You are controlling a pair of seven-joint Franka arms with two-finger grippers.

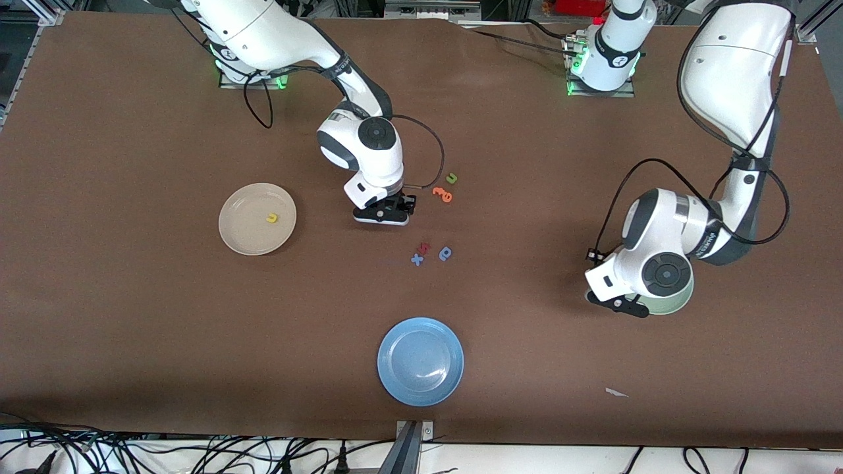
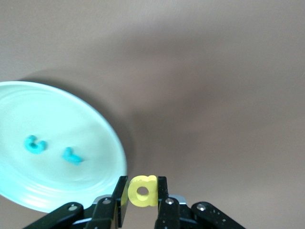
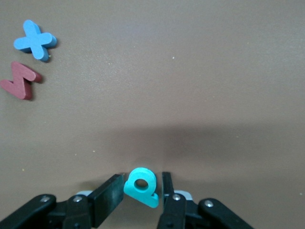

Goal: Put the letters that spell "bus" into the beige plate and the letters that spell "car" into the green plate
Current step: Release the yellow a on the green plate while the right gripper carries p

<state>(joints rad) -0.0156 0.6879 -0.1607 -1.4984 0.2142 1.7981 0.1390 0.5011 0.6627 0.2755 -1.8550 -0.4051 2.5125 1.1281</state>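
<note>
My right gripper (image 3: 141, 179) is low over the table's middle and open. Its fingers stand close on either side of the teal "b" (image 3: 139, 185), one touching it and the other a small gap away. In the front view that gripper (image 1: 385, 214) hides the "b". The beige plate (image 1: 245, 232) holds a yellow "u" (image 1: 271, 218). My left gripper (image 2: 142, 181) is shut on the yellow "a" (image 2: 143, 192), just off the rim of the green plate (image 2: 57, 114). A teal "c" (image 2: 35, 144) and "r" (image 2: 71, 155) lie in that plate. The left wrist covers most of the green plate (image 1: 681, 301).
A blue "x" (image 1: 417, 259), a red letter (image 1: 425, 247) and a darker blue rounded letter (image 1: 445, 253) lie just nearer the camera than the right gripper. Orange letters (image 1: 442, 193) and a green "u" (image 1: 452, 178) sit beside it. A blue plate (image 1: 420, 361) is near the front edge.
</note>
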